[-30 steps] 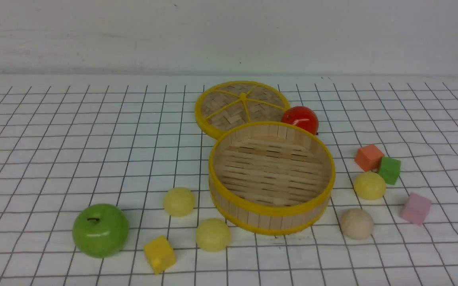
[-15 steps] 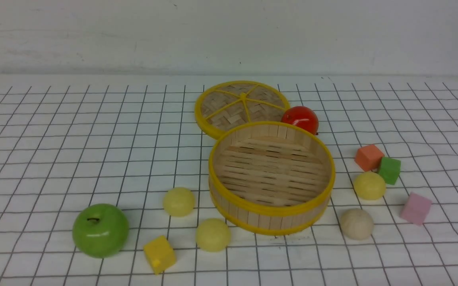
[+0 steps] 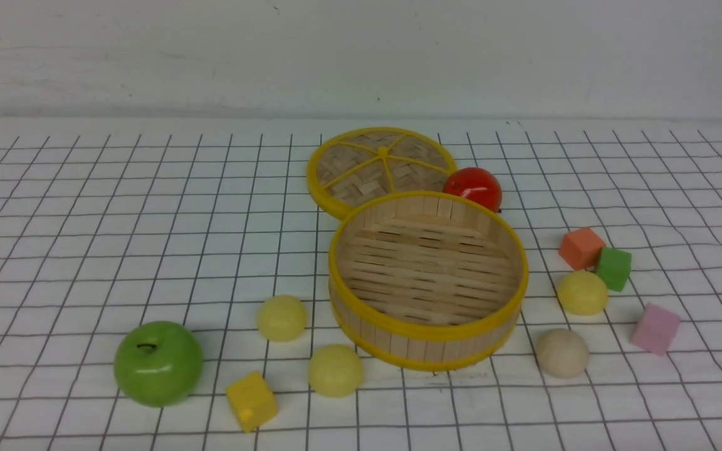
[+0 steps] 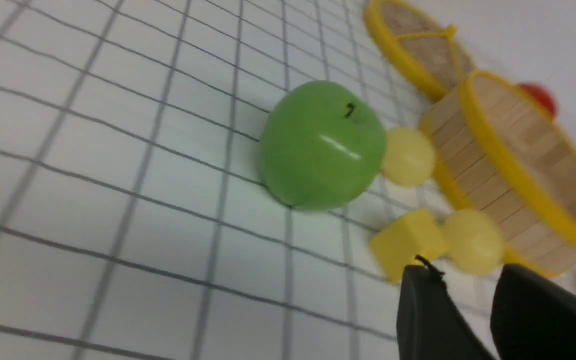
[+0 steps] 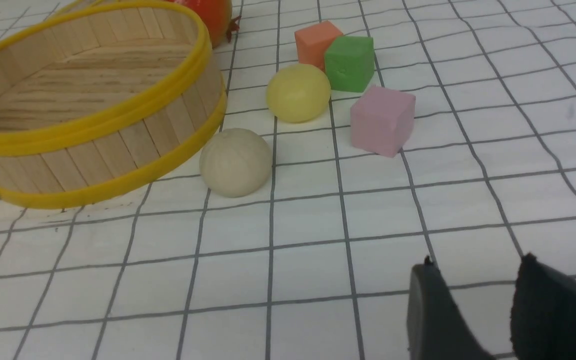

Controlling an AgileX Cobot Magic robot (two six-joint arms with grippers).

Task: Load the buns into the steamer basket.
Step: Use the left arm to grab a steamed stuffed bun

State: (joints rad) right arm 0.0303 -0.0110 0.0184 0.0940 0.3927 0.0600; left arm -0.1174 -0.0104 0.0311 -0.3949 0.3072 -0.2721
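Buns lay outside the basket [image 3: 429, 341]: two yellow ones [image 3: 282, 319] [image 3: 336, 370] to its left, a yellow one [image 3: 583, 292] and a beige one [image 3: 562, 353] to its right. Both the left gripper [image 4: 460, 295] and the right gripper [image 5: 478, 285] had their fingertips apart, with nothing between them. The lid [image 3: 373, 166] lay behind the basket, beside the red fruit [image 3: 475, 188].

The front view is evenly lit and fairly crisp, slightly grey overall, with soft, faint shadows. Small highlights sit on the apple [image 3: 159, 366] and the red fruit [image 3: 475, 189]. Grid lines on the table [image 3: 116, 250] waver toward the right edge. The left wrist view is dimmer and widely blurred, the basket [image 4: 508, 135] smeared; the right wrist view looks brighter and clearer.
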